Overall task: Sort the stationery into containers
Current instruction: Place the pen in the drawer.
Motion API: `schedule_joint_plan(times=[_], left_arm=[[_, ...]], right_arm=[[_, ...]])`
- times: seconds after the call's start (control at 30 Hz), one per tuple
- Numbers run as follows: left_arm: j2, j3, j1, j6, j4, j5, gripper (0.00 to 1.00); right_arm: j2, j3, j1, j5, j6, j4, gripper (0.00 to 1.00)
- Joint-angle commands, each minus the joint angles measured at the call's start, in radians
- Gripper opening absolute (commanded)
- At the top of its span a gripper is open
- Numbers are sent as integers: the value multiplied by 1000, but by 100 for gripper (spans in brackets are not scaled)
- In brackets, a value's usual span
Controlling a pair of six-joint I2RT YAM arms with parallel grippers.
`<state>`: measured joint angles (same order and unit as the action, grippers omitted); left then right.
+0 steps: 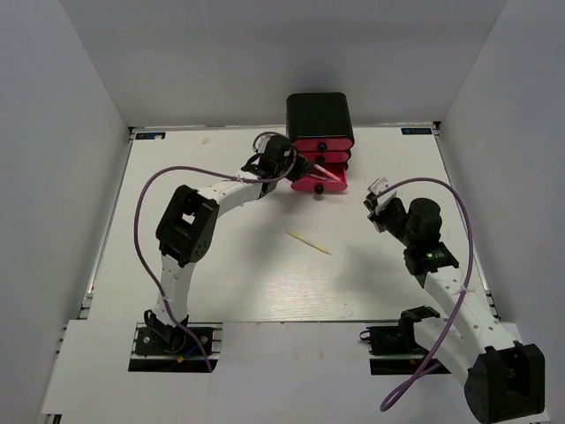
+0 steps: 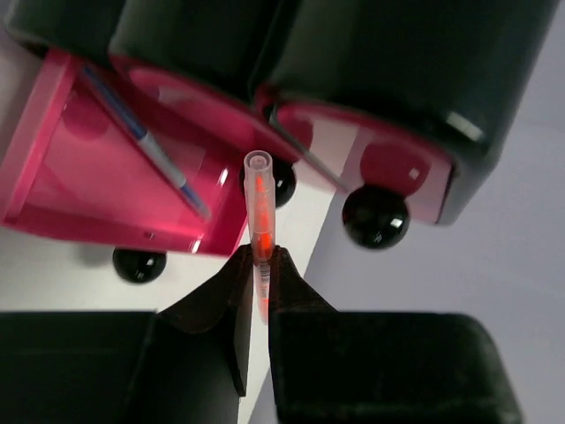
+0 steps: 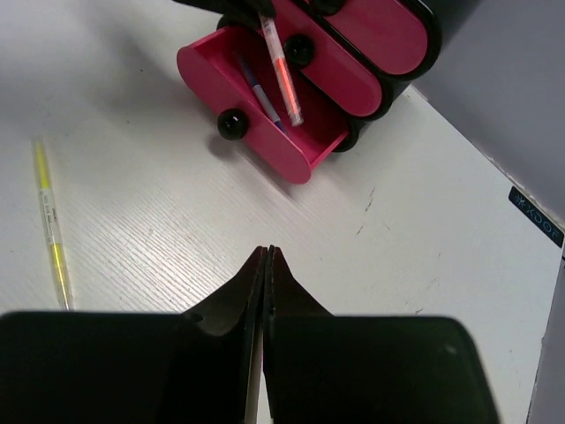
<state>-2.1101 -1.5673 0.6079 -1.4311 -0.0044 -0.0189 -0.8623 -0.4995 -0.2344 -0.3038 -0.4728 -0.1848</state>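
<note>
One translucent pink pen (image 2: 259, 203) sat pinched in your left fingers (image 2: 231, 281) over the open pink plastic drawer (image 2: 115, 231); lowering it lengthwise before release looked wisest. Right fingers (image 3: 243, 287) touched, empty.

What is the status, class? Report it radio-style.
Left tool shut on pink pen, above open drawer. Right tool shut, empty. Yellow pen loose on table. Nothing in the way.

Pen (image 1: 309, 242) on table (image 1: 221, 283) in frt of cabinet (image 1: 320, 122).
</note>
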Motion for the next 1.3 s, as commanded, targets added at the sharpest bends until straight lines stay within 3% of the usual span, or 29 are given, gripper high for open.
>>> schedule_joint_plan(times=[0.0, 0.53, 0.8, 1.03, 1.27], left_arm=[[9, 13, -3, -87, 101, -82, 0], [-64, -22, -3, -127, 97, -102, 4], [-93, -63, -3, -127, 57, -67, 32], [-93, -73, -3, -127, 47, -49, 40], [-71, -73, -3, -95, 66, -17, 40]], right_arm=[[26, 16, 12, 34, 39, -56, 0], [42, 38, 30, -6, 45, -61, 0], [39, 36, 37, -14, 39, -61, 2], [37, 36, 38, -24, 36, -59, 3], [34, 32, 38, -61, 10, -51, 7]])
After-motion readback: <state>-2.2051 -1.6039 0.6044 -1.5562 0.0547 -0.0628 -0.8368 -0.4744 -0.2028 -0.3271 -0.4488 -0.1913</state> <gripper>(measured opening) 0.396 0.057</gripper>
